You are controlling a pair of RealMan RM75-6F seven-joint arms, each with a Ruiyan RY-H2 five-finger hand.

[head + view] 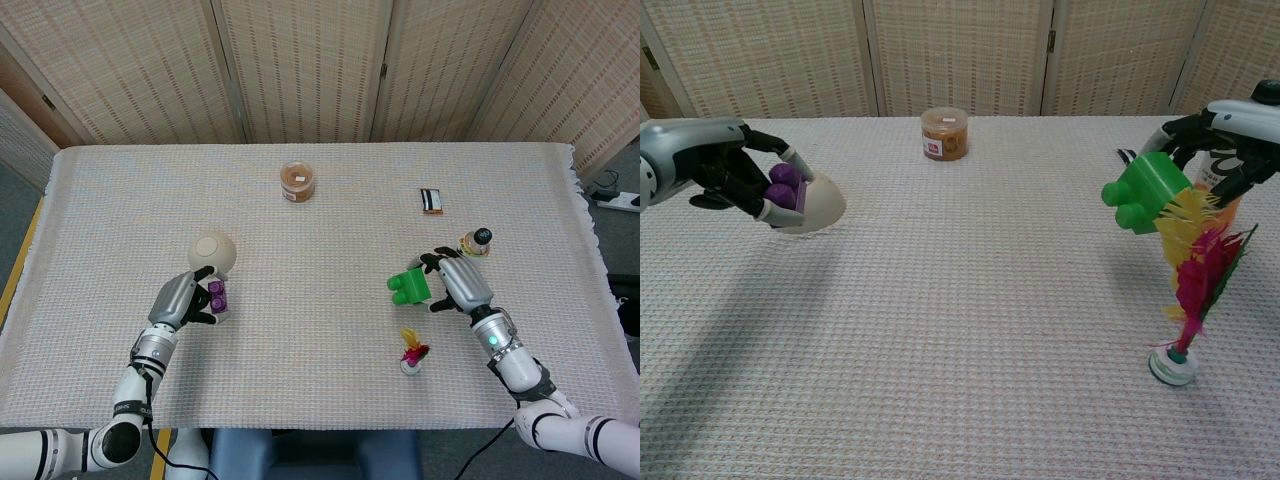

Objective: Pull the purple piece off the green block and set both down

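Observation:
My left hand (pixel 183 302) (pixel 735 178) holds the small purple piece (pixel 216 296) (pixel 783 187) low over the cloth, just in front of an overturned cream bowl (pixel 212 249) (pixel 812 203). At the right, my right hand (pixel 458 284) (pixel 1225 150) grips the green block (pixel 410 285) (pixel 1144 192), which hangs slightly above the table beside the feathered shuttlecock (pixel 410 354) (pixel 1190 280). The two pieces are apart, one in each hand.
A round jar (pixel 297 181) (pixel 944 133) stands at the back centre. A drink bottle (pixel 474 241) (pixel 1223 176) stands behind my right hand, and a small dark packet (pixel 431 200) (pixel 1134 158) lies further back. The woven cloth (pixel 320 330) covers the table.

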